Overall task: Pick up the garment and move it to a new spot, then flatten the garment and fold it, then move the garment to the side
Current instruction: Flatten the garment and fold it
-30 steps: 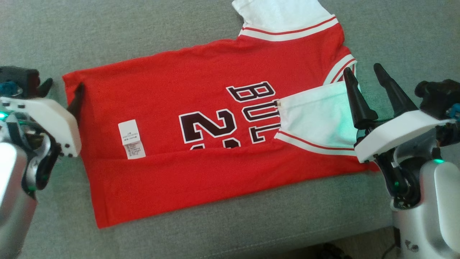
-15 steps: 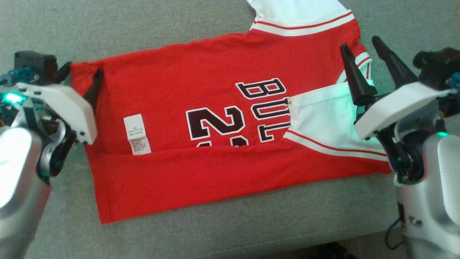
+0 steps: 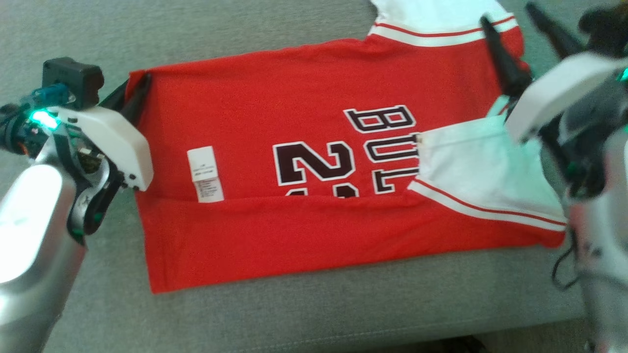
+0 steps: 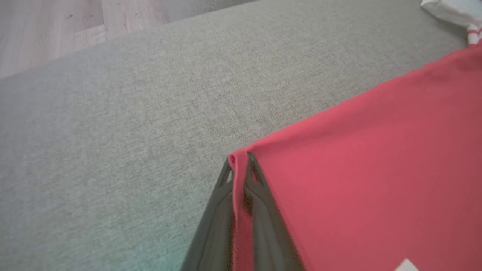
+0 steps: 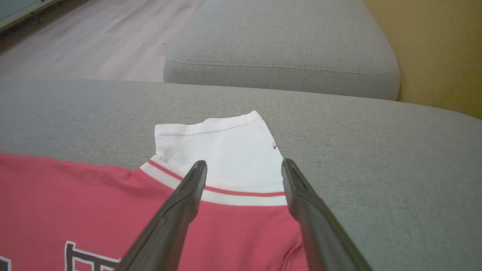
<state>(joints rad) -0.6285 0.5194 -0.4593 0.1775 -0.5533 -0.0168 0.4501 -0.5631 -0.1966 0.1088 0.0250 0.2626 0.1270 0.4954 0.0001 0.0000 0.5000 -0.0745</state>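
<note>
The garment (image 3: pixel 314 122) is a red jersey with white sleeves and dark lettering, spread on a grey cushion with its near edge and one sleeve folded over. My left gripper (image 3: pixel 140 81) is shut on the garment's far left hem corner; in the left wrist view the red hem (image 4: pixel 238 177) runs pinched between the fingers of my left gripper (image 4: pixel 238 160). My right gripper (image 3: pixel 510 19) is open over the far shoulder, and in the right wrist view the right gripper (image 5: pixel 244 165) hangs with its fingers astride the far white sleeve (image 5: pixel 218 150), not touching it.
The grey cushion (image 3: pixel 294 314) extends left and toward me beyond the jersey. A second grey cushion (image 5: pixel 282 49) lies farther off, a yellow surface (image 5: pixel 444 52) beside it. Wooden floor (image 4: pixel 45 34) lies past the cushion's far edge.
My left gripper has closed on the hem corner it was straddling. The right gripper has moved from the folded sleeve up to the far shoulder. The head camera has shifted, sliding the scene right.
</note>
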